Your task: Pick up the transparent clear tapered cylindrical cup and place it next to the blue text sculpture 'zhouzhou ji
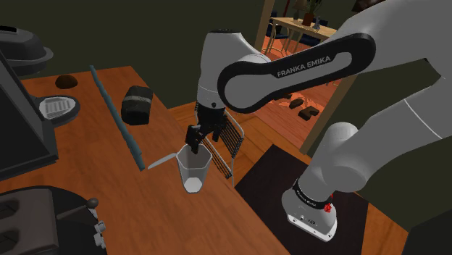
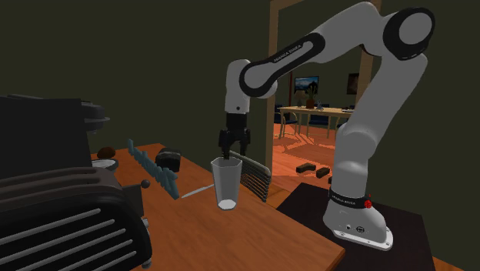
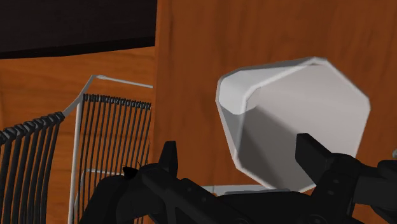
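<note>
Shoulder view, read left to right; you can place every item from the cup.

1. Dark machine (image 1: pixel 22 123): far left of the cup, on the same wooden table (image 1: pixel 87 181).
2. Blue text sculpture (image 1: pixel 116 119): a long thin strip lying left of the cup, near it but apart.
3. Dark block (image 1: pixel 136 103): left of and beyond the cup, just beside the sculpture.
4. Cup (image 1: pixel 194 170): pale, see-through and tapered, upright near the table's edge.
5. Gripper (image 1: pixel 204 141): right above the cup's rim. Your fingers are spread, one over the mouth and one outside the wall, gripping nothing.
6. Wire rack (image 1: pixel 228 145): just beside the cup, to its right.
7. Stand (image 1: pixel 264 181): right of the cup, off the table.
</note>
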